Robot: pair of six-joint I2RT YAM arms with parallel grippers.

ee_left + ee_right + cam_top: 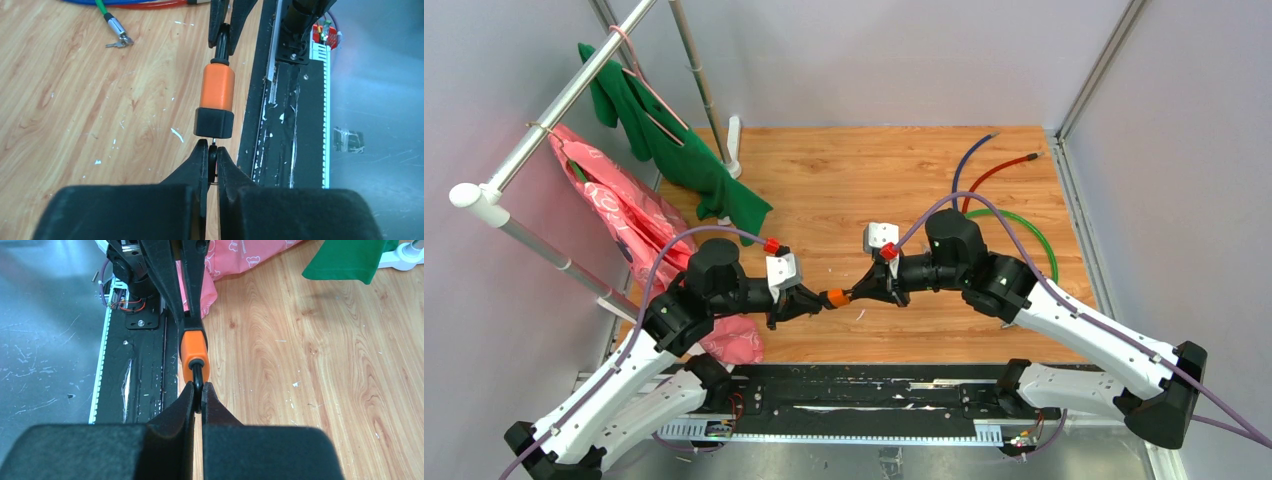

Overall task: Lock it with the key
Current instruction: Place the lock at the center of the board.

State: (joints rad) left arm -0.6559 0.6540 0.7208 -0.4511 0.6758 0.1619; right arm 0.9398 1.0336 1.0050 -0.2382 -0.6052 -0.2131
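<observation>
An orange padlock (835,297) with a black base is held in the air between my two grippers, above the wooden table near its front edge. My left gripper (212,148) is shut on the black head of the key (213,162), whose thin metal blade goes into the lock's black base (214,123). My right gripper (198,388) is shut on the lock's black shackle (198,376). The orange body shows in the left wrist view (217,87) and in the right wrist view (193,347). The keyhole itself is hidden.
A green garment (679,150) and a pink garment (624,215) hang on a white rack (534,130) at the left. Blue, red and green cable locks (1009,215) lie at the back right; a small key (117,44) lies by a cable end. A black rail (864,400) runs along the front.
</observation>
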